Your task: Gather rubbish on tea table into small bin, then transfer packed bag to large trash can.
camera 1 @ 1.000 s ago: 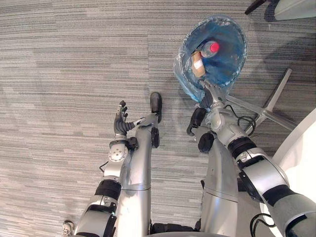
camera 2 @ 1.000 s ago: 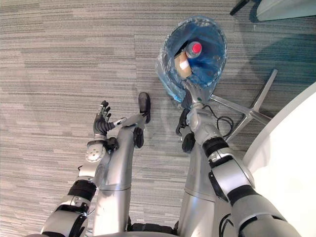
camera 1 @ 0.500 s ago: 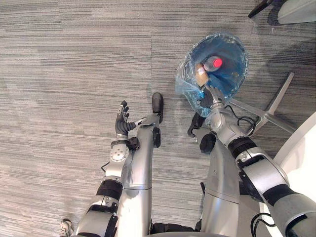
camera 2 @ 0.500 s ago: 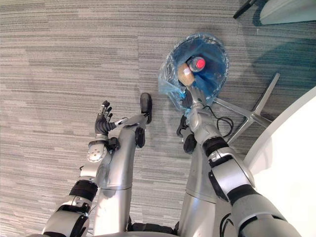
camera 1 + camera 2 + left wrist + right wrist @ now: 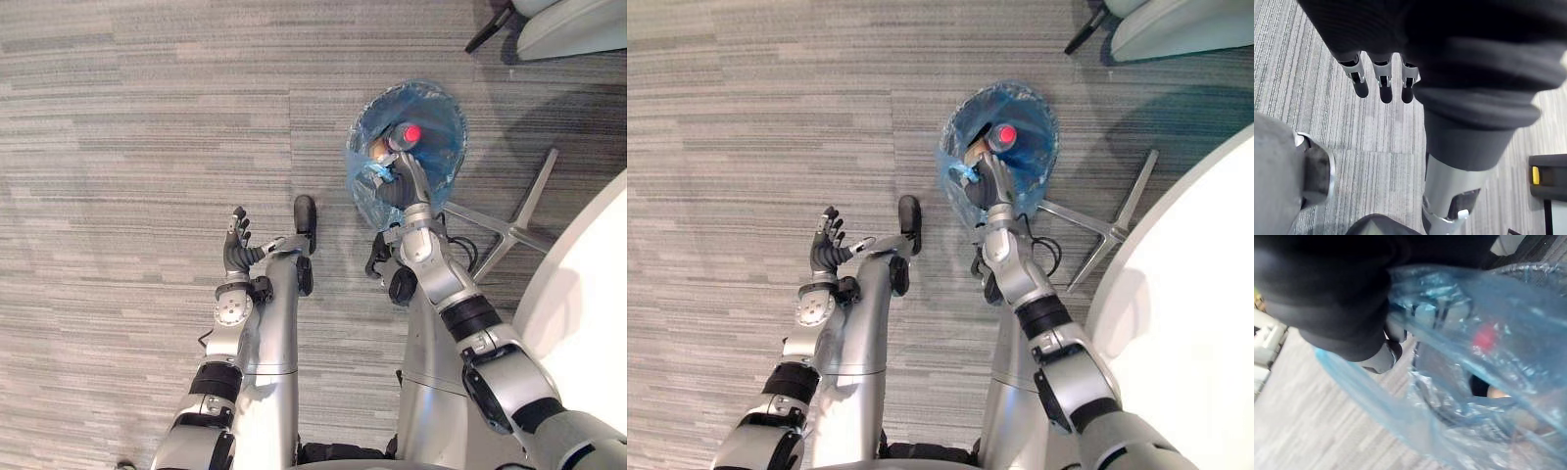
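**A:** Closest in, the left hand [image 5: 236, 247] hangs over the grey carpet [image 5: 118, 147]. What are you seeing?

**B:** Its fingers [image 5: 1384, 85] are straight and relaxed, with nothing in them and only carpet beneath.

**A:** And out on the robot's right side, the curved edge of the white table [image 5: 588, 284].

**B:** Now move a little farther out. The right hand [image 5: 400, 184] reaches forward and clamps the near rim of the blue bag [image 5: 443, 157]. The wrist view shows its fingers curled into the plastic, with the film bunched over them.

**A:** So the bag is in that right hand, above the carpet?

**B:** Yes. The mouth gapes upward and you can look straight in. There's a bottle [image 5: 411, 133] with a red cap inside, and a brown scrap [image 5: 378, 149] just beside it against the wall nearest the hand. I can't tell what the scrap is.

**A:** And beyond the bag?

**B:** Metal table legs [image 5: 514, 227] splay across the carpet, just to the right of the bag.
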You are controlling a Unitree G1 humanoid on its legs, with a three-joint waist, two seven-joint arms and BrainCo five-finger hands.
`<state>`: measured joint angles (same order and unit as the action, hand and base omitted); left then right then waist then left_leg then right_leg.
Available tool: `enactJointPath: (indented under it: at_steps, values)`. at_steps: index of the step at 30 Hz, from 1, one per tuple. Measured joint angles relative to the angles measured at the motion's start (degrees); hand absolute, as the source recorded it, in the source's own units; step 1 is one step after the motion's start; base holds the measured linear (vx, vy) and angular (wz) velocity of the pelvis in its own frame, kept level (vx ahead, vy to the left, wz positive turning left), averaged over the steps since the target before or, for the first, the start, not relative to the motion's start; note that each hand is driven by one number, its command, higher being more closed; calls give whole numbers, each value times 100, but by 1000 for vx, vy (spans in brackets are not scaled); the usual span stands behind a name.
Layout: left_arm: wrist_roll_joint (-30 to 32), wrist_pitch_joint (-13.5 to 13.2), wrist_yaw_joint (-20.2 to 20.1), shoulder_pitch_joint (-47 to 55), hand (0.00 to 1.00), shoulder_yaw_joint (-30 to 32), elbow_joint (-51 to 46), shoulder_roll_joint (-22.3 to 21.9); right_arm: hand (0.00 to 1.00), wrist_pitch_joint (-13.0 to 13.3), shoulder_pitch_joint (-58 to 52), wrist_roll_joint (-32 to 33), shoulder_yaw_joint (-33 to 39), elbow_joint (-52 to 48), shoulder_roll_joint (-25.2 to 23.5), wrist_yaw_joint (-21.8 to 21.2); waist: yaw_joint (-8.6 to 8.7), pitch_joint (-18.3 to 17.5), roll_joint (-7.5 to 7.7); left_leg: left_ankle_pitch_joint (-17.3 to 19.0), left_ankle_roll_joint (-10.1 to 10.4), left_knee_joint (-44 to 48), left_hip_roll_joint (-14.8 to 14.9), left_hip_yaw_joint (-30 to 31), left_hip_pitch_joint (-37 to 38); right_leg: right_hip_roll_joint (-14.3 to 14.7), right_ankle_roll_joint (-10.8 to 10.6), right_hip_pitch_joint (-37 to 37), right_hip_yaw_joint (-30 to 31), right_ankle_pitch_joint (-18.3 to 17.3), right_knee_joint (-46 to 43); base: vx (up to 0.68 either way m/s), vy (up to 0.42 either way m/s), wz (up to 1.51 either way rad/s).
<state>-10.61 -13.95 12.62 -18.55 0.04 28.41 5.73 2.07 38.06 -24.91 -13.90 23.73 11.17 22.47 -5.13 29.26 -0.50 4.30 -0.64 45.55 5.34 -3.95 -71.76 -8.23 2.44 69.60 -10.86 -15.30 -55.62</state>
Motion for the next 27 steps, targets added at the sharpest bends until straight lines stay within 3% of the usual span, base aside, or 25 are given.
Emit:
enactJointPath:
  at_steps: [4, 13, 19, 24, 27]
  values:
    - [15, 46, -6, 232, 0, 6, -105, -38, 100, 155, -384, 328, 7, -382, -208, 22, 119, -5, 10, -12, 15, -212, 52, -77, 438, 25, 4, -420, -17, 10, 196, -8, -5, -1]
    - [186, 192, -24, 583, 0, -339, -112, -113, 100, 340, -1531, 961, 70, -1200, -634, -93, 138, -27, 47, -67, 90, -920, 67, -137, 1843, 133, 26, -1842, -85, 141, 987, 33, -13, -2]
    - [246, 246, -145, 1248, 0, -520, -114, -116, 100, 409, -2744, 1381, 20, -1840, -926, -383, 136, -227, 359, -64, 94, -1627, 50, -313, 3275, 214, -95, -3242, -29, 226, 1772, 94, -13, -7]
    - [335, 256, -188, 1964, 0, -664, -121, -213, 100, 442, -3682, 1423, -14, -2465, -946, -561, 153, -1031, 405, -48, 114, -2223, 43, -434, 4149, 325, -192, -4155, -19, 330, 2537, 133, 13, -7]
    - [411, 255, -265, 2349, 0, -741, -141, -199, 100, 591, -4140, 1416, -12, -2756, -959, -666, 194, -1468, 440, -98, 152, -2740, -19, -490, 4779, 351, -221, -4727, 14, 396, 3015, 171, 10, -5]
